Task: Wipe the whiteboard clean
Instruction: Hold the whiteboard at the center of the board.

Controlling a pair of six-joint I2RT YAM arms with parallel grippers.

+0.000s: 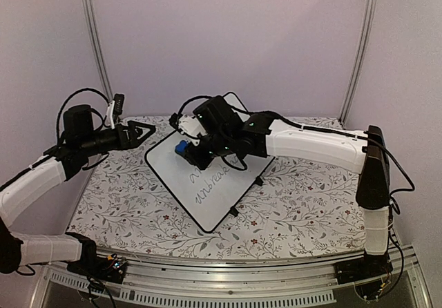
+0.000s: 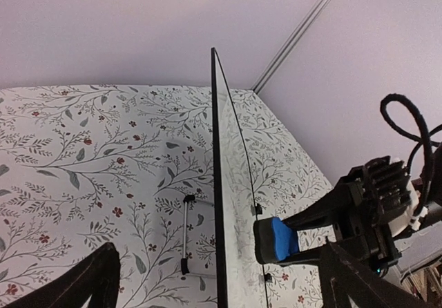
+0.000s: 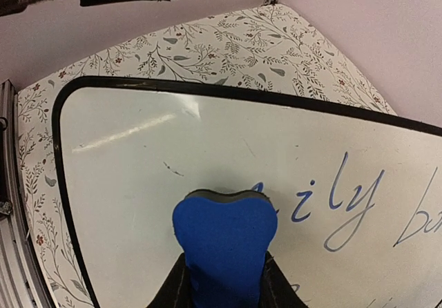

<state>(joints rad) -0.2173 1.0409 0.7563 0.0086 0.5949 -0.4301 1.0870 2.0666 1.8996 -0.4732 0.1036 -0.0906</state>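
Note:
The whiteboard (image 1: 169, 166) stands propped at a slant mid-table, with a black rim and blue cursive handwriting (image 1: 210, 182) across its middle. My right gripper (image 1: 190, 150) is shut on a blue eraser (image 1: 181, 147) and holds it just off the board's upper left, at the start of the writing. In the right wrist view the eraser (image 3: 224, 242) covers the first letter, and the writing (image 3: 345, 204) runs right over the board (image 3: 131, 163). My left gripper (image 1: 143, 132) is open and empty, left of the board. Its view shows the board (image 2: 231, 184) almost edge-on and the eraser (image 2: 280, 239).
A floral cloth (image 1: 297, 204) covers the table. The board's black clip feet (image 1: 233, 211) stand on its right side. A thin metal rod with black ends (image 2: 185, 235) sits behind the board. Aluminium posts (image 1: 97, 45) rise at the back corners.

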